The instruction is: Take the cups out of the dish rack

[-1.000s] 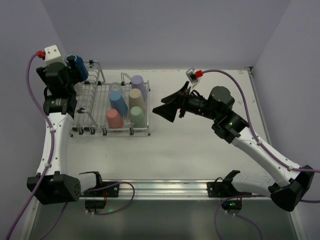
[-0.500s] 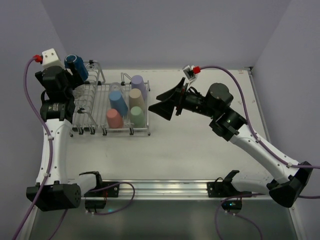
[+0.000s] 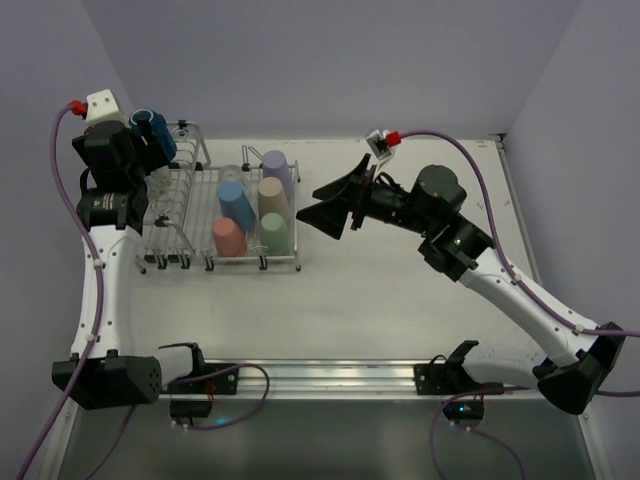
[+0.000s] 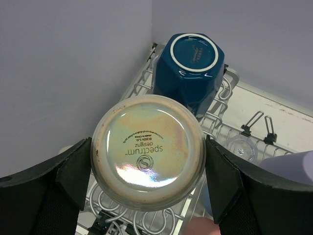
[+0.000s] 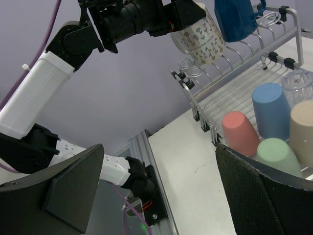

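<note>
Left arm is gripping a mug still in the dish rack while the right arm is waiting open-handed.

The table [image 3: 400,300] is carrying the dish rack [image 3: 190,215] at its far left. At the rack's left end, the left gripper [image 4: 149,171] is holding the white flower-printed mug [image 4: 148,149], which is still resting on the rack. Its jaws are spread about as wide as the mug and are pressing on both of its sides, and the mug's base is facing the wrist camera. The right gripper [image 5: 161,186] is hovering just right of the rack, its jaws gaping wide and gripping nothing. The dark blue mug [image 4: 188,68] is sitting upturned in the tall far section. The lilac [image 3: 278,168], beige [image 3: 272,197], blue [image 3: 235,203], mint [image 3: 274,232] and pink [image 3: 229,238] tumblers are filling the flat tray. Judging by this, unloading is only beginning. The next move is calling for swinging the held mug clear of the wires and setting it on bare table.
</note>
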### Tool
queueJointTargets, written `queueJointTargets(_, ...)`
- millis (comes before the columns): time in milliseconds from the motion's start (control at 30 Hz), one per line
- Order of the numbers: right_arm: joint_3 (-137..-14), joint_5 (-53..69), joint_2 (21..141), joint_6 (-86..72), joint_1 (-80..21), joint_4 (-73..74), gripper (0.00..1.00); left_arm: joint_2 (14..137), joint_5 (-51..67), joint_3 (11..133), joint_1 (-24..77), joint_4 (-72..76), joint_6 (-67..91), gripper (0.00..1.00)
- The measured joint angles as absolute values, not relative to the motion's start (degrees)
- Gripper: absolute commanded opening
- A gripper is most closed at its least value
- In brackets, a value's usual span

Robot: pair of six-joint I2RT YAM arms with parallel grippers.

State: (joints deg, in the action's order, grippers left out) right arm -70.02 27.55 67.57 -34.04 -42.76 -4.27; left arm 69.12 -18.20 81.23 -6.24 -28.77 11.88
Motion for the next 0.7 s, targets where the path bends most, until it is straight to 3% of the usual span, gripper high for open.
queueJointTargets(200, -70.17, 27.62, 68.99, -35.18, -42.76, -5.65, 0.99, 69.17, -18.17, 81.91, -6.24, -30.15, 12.45, 0.00)
queueJointTargets(700, -78.54, 27.81, 85.54, -46.44, -47.18, -12.60, 0.99, 67.18, -17.08, 81.67, -6.24, -31.88, 13.15, 0.00)
